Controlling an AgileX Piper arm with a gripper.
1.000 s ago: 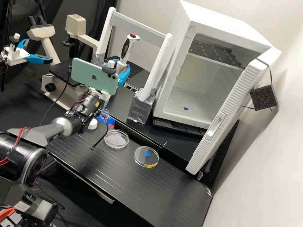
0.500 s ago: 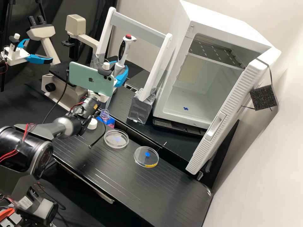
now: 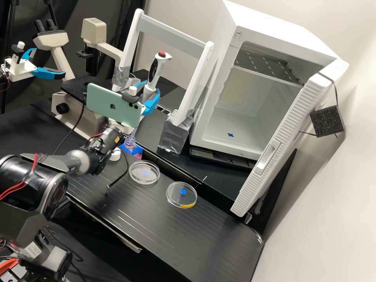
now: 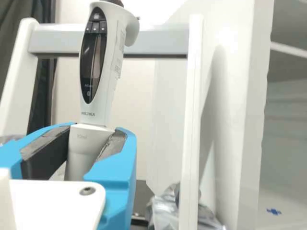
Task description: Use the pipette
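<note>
one pipette [image 3: 155, 71] is sinking lower above the bench [image 3: 156, 231]; tool [image 4: 98, 134] is gripping its grey lower body, fingers parted only by its width; tip is presumably nearing the open bottle [image 3: 130, 142], readying for drawing liquid

High view slanting down, wrist view close, white frame [image 3: 172, 33] in both
</note>
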